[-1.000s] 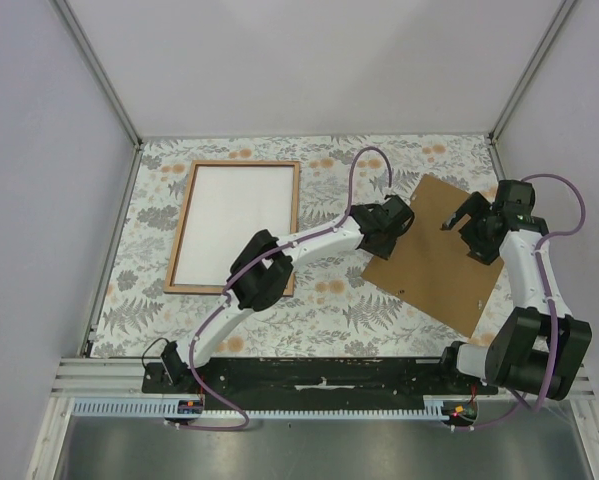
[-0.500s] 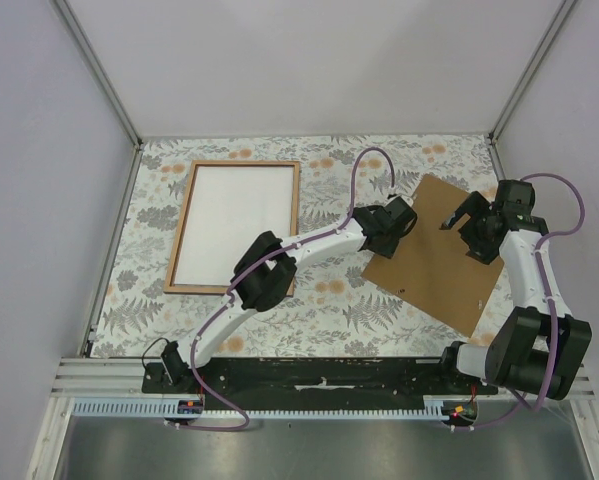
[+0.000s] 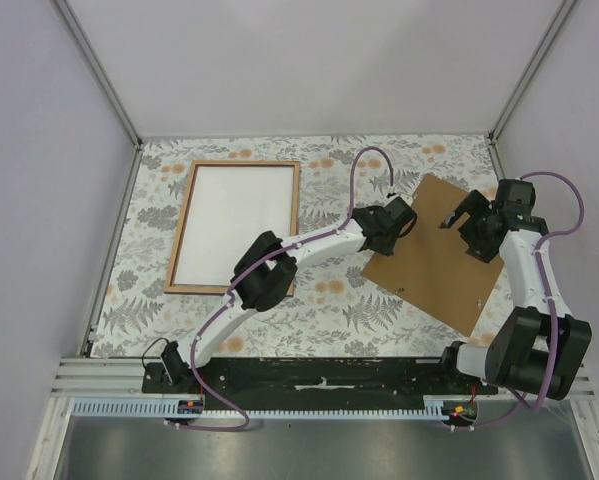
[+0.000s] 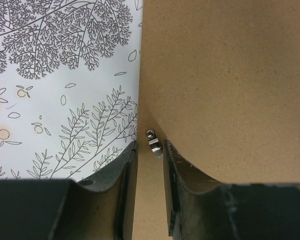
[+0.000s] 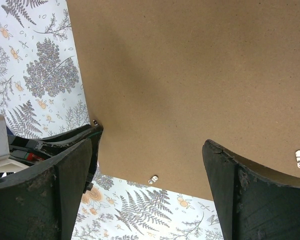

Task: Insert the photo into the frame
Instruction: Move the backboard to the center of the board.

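1. The photo, white back up, lies inside the frame at ten o'clock in the overhead view. The backing board lies at three o'clock.
2. The left gripper has its jaws narrowly apart astride a metal clip at the board's nine o'clock edge, and pinches nothing visible. It should slip one finger beneath before closing.
3. The right gripper hovers above the board, spread wide, and could steady the far side.

Matt brown backing board; shiny metal clip; wooden frame.
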Controlling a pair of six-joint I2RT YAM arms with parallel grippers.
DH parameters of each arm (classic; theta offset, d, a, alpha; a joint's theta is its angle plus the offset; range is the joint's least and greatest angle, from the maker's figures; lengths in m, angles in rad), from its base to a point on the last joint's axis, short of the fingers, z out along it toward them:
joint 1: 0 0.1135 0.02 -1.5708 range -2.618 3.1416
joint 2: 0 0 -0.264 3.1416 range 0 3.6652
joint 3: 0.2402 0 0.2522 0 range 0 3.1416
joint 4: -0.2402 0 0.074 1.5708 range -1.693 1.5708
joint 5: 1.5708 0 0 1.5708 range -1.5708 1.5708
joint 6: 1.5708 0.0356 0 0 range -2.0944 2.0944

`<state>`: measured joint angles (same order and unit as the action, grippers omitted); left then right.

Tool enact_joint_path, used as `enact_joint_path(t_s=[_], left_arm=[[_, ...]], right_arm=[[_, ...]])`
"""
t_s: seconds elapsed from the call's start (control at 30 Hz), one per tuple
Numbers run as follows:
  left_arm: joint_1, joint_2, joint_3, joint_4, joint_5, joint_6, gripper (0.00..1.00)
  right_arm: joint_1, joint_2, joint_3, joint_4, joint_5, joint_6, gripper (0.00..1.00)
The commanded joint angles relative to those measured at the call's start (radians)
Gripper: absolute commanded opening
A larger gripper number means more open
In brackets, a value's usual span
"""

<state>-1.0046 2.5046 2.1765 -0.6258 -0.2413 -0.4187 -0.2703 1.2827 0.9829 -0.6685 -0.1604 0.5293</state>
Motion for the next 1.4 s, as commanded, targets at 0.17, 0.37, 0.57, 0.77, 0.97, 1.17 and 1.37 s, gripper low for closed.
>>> enact_joint_path(t_s=[0.17, 0.37, 0.57, 0.77, 0.97, 1.17, 1.37], left_arm=[[0.024, -0.009, -0.089, 0.020, -0.003, -0.019, 0.25], [0.031, -0.044, -0.147, 0.023, -0.012, -0.014, 0.17], [0.040, -0.105, -0.247, 0.038, -0.024, -0.022, 0.08], [0.057, -0.203, -0.366, 0.026, -0.072, -0.046, 0.02], [0.080, -0.361, -0.561, 0.028, -0.127, -0.066, 0.02], [0.119, -0.483, -0.695, 0.028, -0.159, -0.068, 0.02], [0.135, -0.526, -0.705, 0.012, -0.168, -0.055, 0.02]], right_arm=[[0.000, -0.002, 0.002, 0.026, -0.014, -0.020, 0.98], [0.002, 0.006, 0.002, 0.029, -0.022, -0.018, 0.98], [0.011, 0.018, -0.001, 0.037, -0.030, -0.018, 0.98], [0.066, 0.041, 0.003, 0.047, -0.022, -0.017, 0.98], [0.149, 0.095, 0.010, 0.069, -0.011, -0.014, 0.98], [0.246, 0.156, 0.026, 0.093, 0.002, -0.011, 0.98], [0.321, 0.208, 0.048, 0.101, 0.010, 0.000, 0.98]])
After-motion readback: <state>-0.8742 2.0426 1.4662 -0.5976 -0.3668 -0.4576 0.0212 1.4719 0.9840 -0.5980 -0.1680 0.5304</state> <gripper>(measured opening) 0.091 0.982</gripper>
